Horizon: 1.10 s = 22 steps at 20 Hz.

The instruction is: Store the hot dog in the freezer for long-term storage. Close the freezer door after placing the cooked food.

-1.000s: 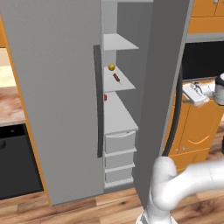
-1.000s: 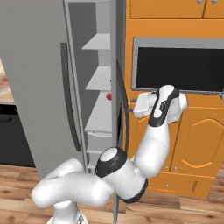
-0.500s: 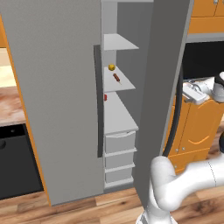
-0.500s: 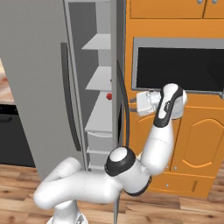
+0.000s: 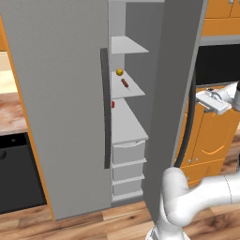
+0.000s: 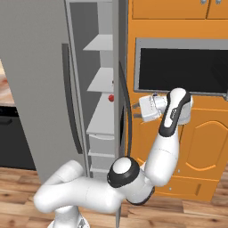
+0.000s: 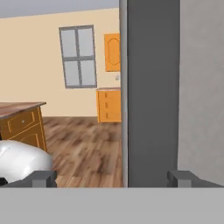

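The hot dog (image 5: pixel 125 83) lies on a middle white shelf inside the open freezer (image 5: pixel 140 28), just below a small yellow ball (image 5: pixel 119 71). The freezer door (image 5: pixel 173 93) stands swung out, seen edge-on in both base views, its long dark curved handle (image 5: pixel 189 123) on the outer side. My gripper (image 5: pixel 206 98) hovers at mid height by that outer face, open and holding nothing. In the right base view the gripper (image 6: pixel 133 111) points at the freezer door (image 6: pixel 121 67) just above the handle's (image 6: pixel 129 133) bend. The hand view has the door's edge (image 7: pixel 151 87) straight ahead between the fingertips (image 7: pixel 41 178).
A small red lump (image 5: pixel 113 104) sits on the shelf below the hot dog. White drawers (image 5: pixel 127 152) fill the bottom. The wider grey door (image 5: pixel 61 93) stays shut on the left. Orange cabinets (image 6: pixel 200 138) and a black oven (image 6: pixel 182 69) stand behind my hand.
My hand has backed a little away from the freezer door's outer face and the arm has shifted with it. The jaws stayed open and the food has not moved.
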Tool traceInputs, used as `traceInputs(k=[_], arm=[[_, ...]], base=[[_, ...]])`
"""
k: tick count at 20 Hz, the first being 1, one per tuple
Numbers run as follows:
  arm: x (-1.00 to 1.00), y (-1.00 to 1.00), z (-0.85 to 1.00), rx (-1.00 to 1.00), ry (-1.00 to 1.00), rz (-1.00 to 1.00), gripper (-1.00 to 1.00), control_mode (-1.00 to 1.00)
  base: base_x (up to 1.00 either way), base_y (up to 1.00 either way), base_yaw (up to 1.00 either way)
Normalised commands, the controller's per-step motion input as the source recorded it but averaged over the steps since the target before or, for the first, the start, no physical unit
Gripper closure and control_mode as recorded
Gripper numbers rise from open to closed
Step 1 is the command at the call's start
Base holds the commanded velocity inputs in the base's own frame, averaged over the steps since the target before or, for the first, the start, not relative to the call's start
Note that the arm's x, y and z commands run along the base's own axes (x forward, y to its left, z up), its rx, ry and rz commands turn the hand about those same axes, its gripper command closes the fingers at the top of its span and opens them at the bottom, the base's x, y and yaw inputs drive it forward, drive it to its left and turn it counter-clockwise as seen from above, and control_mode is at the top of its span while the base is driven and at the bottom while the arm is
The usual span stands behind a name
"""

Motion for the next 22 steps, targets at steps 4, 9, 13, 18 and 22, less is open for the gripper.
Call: traceInputs(k=[4,9,13,18,22], arm=[[0.01,0.07,0.00,0.00,0.01,0.00,-1.00,-1.00],[0.09,0.00,0.00,0.00,0.00,0.00,-1.00,-1.00],[0.11,0.00,0.00,0.00,0.00,0.00,-1.00,-1.00],[0.13,0.00,0.00,0.00,0.00,-0.01,-1.00,-1.00],[0.04,0.00,0.00,0.00,0.00,-0.04,-1.00,-1.00]], base=[[0.00,0.00,0.00],[0.00,0.00,0.00],[0.00,0.00,0.00],[0.00,0.00,0.00],[0.00,0.00,0.00]])
